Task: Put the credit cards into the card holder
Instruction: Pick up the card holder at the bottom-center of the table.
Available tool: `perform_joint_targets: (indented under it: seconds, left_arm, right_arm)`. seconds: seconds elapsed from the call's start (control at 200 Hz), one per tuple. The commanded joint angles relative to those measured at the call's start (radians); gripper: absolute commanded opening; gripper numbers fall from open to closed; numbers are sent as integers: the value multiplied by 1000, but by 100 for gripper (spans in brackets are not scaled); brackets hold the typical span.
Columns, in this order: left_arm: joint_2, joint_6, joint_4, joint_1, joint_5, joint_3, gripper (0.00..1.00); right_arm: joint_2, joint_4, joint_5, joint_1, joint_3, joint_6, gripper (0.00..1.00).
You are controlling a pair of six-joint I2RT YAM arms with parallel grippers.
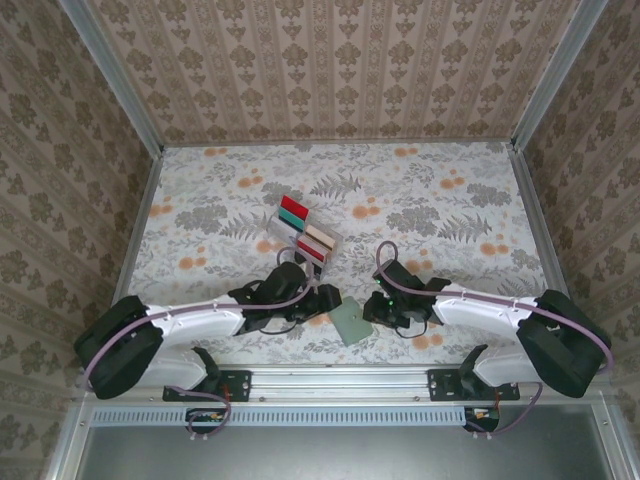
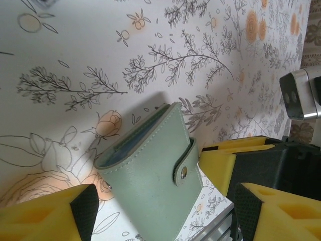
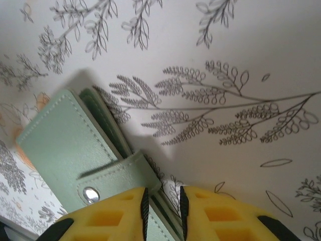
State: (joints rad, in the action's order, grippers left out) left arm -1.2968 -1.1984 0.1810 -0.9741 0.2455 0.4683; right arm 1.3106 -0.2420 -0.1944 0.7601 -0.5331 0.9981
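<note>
From above, the card holder (image 1: pixel 352 322) is lying near the table's (image 1: pixel 450 220) front edge, credit cards (image 1: pixel 296 214) waiting in a clear rack (image 1: pixel 281 233) behind. Left wrist: the left gripper (image 2: pixel 163 203) is hovering spread wide over the snapped-shut holder. Right wrist: the right gripper (image 3: pixel 163 211) is pinching its edge, likely steadying it for opening.

table (image 1: pixel 450 200): flowery cloth, orange blooms n grey leaves | card holder (image 1: pixel 352 322): sits near the front edge, snapped closed | clear rack (image 1: pixel 282 235): mid-table, apart from it
</note>
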Motion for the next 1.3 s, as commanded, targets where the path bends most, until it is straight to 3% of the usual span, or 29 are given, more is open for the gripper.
perform_joint_targets:
  seconds: [0.0, 0.21, 0.65, 0.795, 0.9, 0.985, 1.175, 1.295]
  left_arm:
    - [-57, -41, 30, -19, 4, -2, 71]
    - [-126, -78, 68, -66, -14, 18, 63]
    - [-173, -55, 212, -83, -7, 22, 58]
    - [-151, -36, 213, -82, -22, 21, 49]
    - [-113, -5, 255, -84, -31, 6, 33]
    - [-97, 9, 281, -82, -33, -6, 26]
    - [-130, 22, 328, -81, 16, 2, 29]
    - [-156, 15, 327, -81, 26, 9, 36]
  right_arm:
    - [-9, -13, -60, 10, 3, -31, 25]
    - [17, -39, -66, 24, 2, -52, 22]
    - [43, 5, -50, 50, 30, -11, 20]
    - [33, -16, -13, 51, 24, -1, 21]
    - [20, -17, 11, 51, 22, 10, 22]
    - [11, -8, 19, 51, 20, 19, 22]
    - [25, 12, 26, 51, 18, 27, 23]
    - [38, 17, 31, 51, 14, 35, 23]
